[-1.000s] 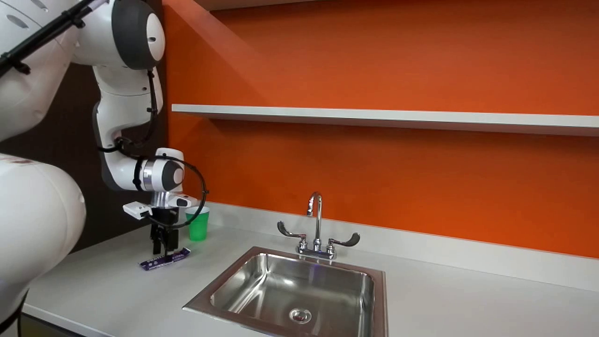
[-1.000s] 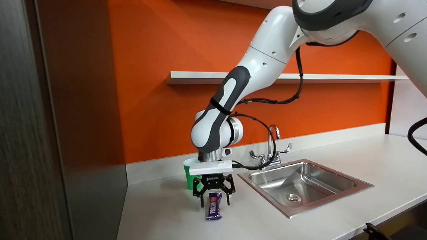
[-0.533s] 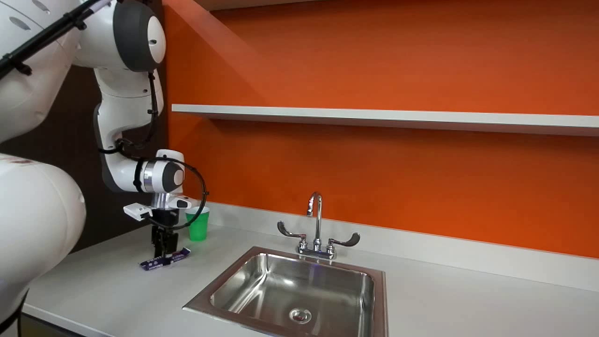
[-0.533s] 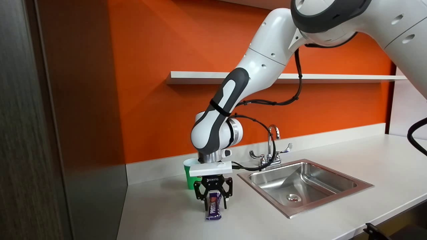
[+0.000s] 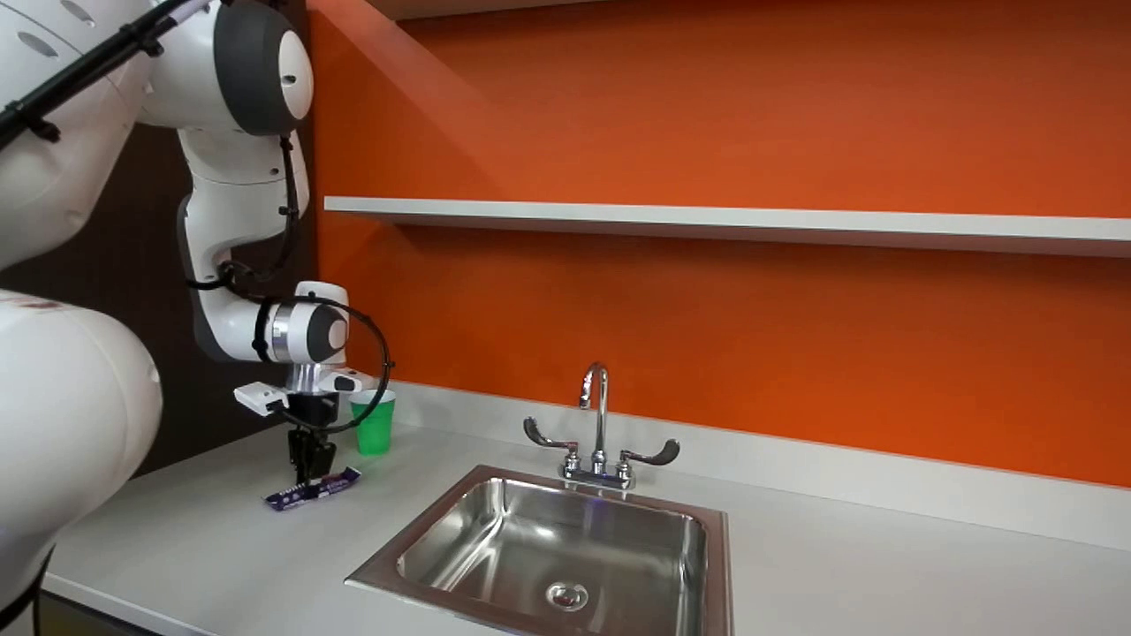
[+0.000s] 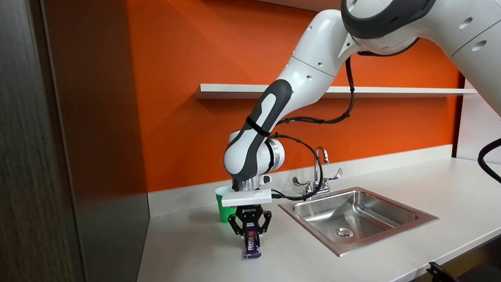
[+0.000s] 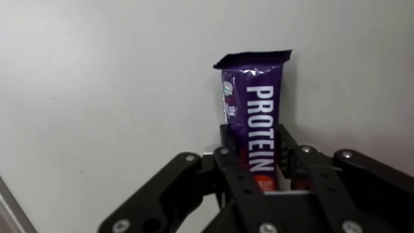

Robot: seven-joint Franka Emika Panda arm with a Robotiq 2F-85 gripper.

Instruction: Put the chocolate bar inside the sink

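Observation:
The chocolate bar (image 7: 255, 81), in a purple wrapper with white lettering, lies on the white counter. My gripper (image 7: 253, 131) points down over it, its two fingers pressed against the long sides near the bar's middle. In an exterior view the bar (image 6: 251, 251) sticks out towards the camera from between the fingertips of the gripper (image 6: 252, 242). One end of the bar is covered by the gripper in the wrist view. The steel sink (image 5: 618, 552) is set in the counter away from the gripper; its basin holds only the round drain.
A green cup (image 5: 375, 426) stands close behind the gripper. The chrome faucet (image 5: 601, 433) with two handles rises at the sink's back edge. A white shelf (image 5: 724, 219) runs along the orange wall. A dark panel (image 6: 94, 156) bounds the counter's end.
The gripper came down slightly, and its fingers closed from wide apart onto the bar's sides. The bar shifted only a little on the counter.

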